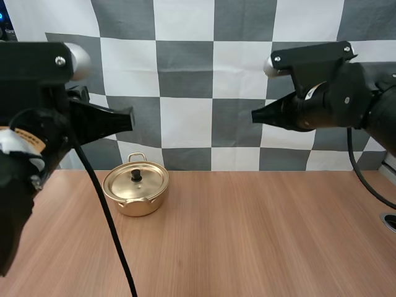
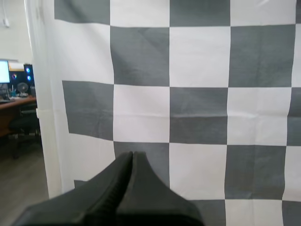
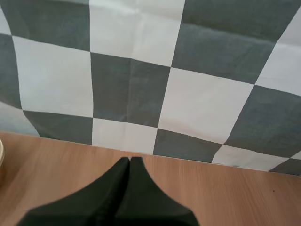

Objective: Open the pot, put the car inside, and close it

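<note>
Saw left gripper point(image 2: 132, 155) and right gripper point(image 3: 129, 160) pressed flat, empty. Judged pot point(image 1: 140, 203) lid point(image 1: 148, 183) light, slick metal. Best pinched at black knob point(image 1: 135, 176).

The pot point(image 1: 143, 205), left of centre in the high view, looks like polished gold-toned metal, its lid point(image 1: 148, 182) smooth and glossy with a black, plastic-looking knob point(image 1: 135, 176). The table point(image 1: 260, 235) is smooth, matt, light wood grain. The left gripper point(image 1: 130, 119) and right gripper point(image 1: 254, 116) look like matt black plastic.
</note>
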